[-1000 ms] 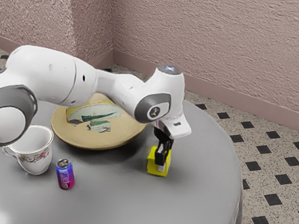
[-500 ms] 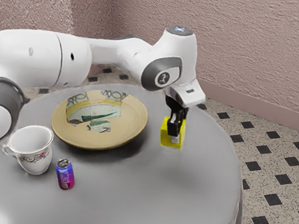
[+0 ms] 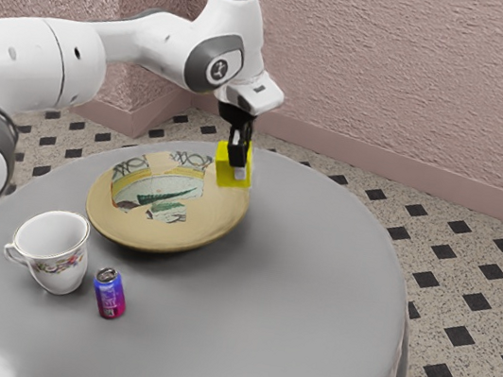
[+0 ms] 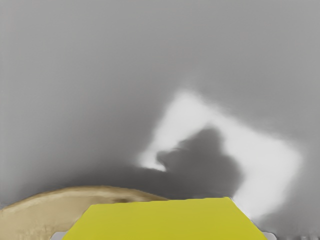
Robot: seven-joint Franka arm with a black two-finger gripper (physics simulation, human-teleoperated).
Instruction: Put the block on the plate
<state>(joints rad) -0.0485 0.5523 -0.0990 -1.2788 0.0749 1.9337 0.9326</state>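
Held up in the air, the yellow block (image 3: 233, 168) is between the fingers of my gripper (image 3: 237, 169), which is shut on it. In the exterior view the block overlaps the right-hand rim of the tan plate (image 3: 217, 226), whose middle has a green and white pattern. In the wrist view the block (image 4: 165, 220) lies at the lower edge, with a grey fingertip at either side of it, and the plate's rim (image 4: 90, 192) shows beyond it.
A white floral cup (image 3: 58, 258) and a blue and purple can (image 3: 109, 293) stand on the grey round table (image 3: 284, 347), on the near side of the plate in the exterior view. A pinkish wall rises behind the table.
My gripper has lifted the block off the table, then carried it higher and toward the exterior view's left, to the plate's rim. Plate, cup and can have stayed put.
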